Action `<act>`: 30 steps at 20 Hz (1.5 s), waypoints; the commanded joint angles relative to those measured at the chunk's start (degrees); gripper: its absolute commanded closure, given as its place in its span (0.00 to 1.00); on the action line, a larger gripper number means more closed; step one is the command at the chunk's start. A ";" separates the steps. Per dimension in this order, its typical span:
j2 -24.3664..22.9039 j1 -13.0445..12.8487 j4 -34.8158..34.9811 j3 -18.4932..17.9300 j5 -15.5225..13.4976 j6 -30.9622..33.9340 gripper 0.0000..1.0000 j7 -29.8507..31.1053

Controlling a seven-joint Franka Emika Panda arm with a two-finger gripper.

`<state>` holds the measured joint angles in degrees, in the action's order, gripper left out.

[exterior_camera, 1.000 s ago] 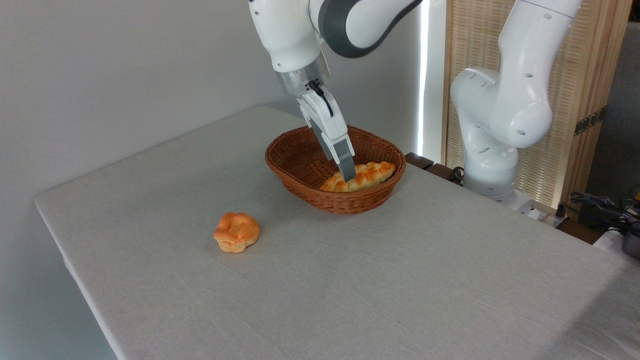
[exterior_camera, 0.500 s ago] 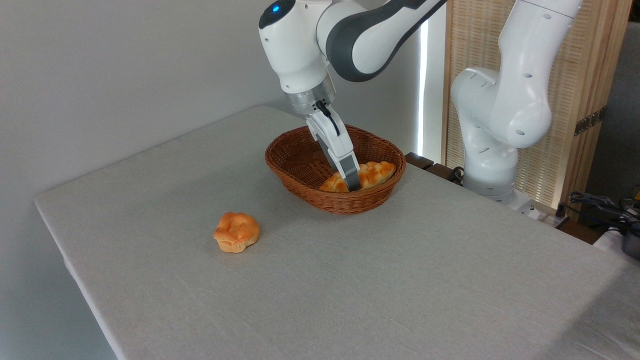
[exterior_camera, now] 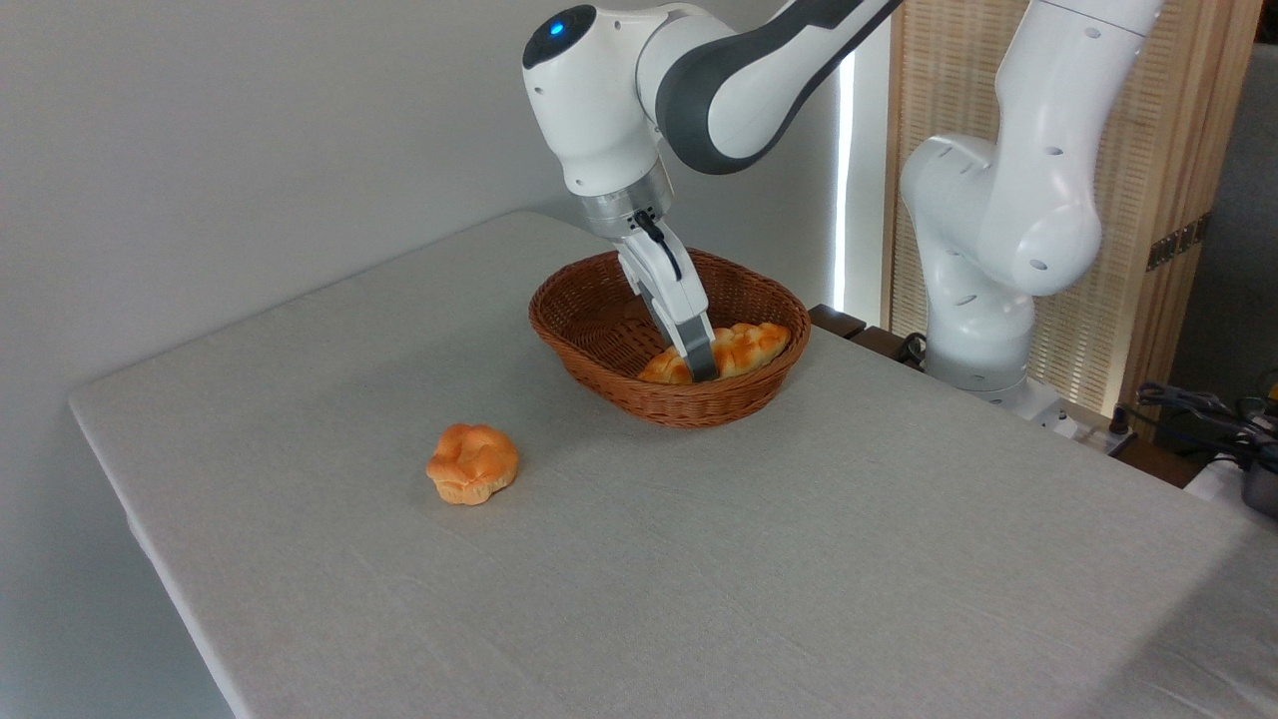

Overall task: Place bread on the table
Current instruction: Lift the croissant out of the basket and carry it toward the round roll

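The claw (exterior_camera: 701, 367) reaches into the basket (exterior_camera: 599, 330) astride the bread (exterior_camera: 744, 345) for lifting; grip state unclear.

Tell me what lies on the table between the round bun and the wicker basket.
Nothing: the camera view shows only bare grey cloth of the table between the round bun and the wicker basket.

The tool (exterior_camera: 701, 371) is reaching into the basket (exterior_camera: 599, 330) against the bread (exterior_camera: 744, 348); a bun (exterior_camera: 472, 463) is sitting on the table (exterior_camera: 799, 559).
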<state>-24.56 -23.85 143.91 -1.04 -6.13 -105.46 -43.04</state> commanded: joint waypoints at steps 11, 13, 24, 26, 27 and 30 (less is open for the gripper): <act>-0.05 -0.50 -13.02 -0.72 -3.78 15.61 0.97 -0.64; 0.04 -0.50 -15.93 -0.98 -4.68 17.65 0.97 -0.64; 9.86 -0.24 -28.32 -11.08 -1.79 7.22 0.90 -0.99; 12.69 -1.11 -29.82 -12.31 2.60 5.45 0.89 -0.55; 14.26 -2.07 -30.44 -13.71 4.53 4.92 0.88 -0.64; 16.91 -2.52 -30.44 -14.60 5.08 0.44 0.87 -0.46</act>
<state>-12.28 -24.40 115.98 -13.93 -2.62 -101.35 -43.63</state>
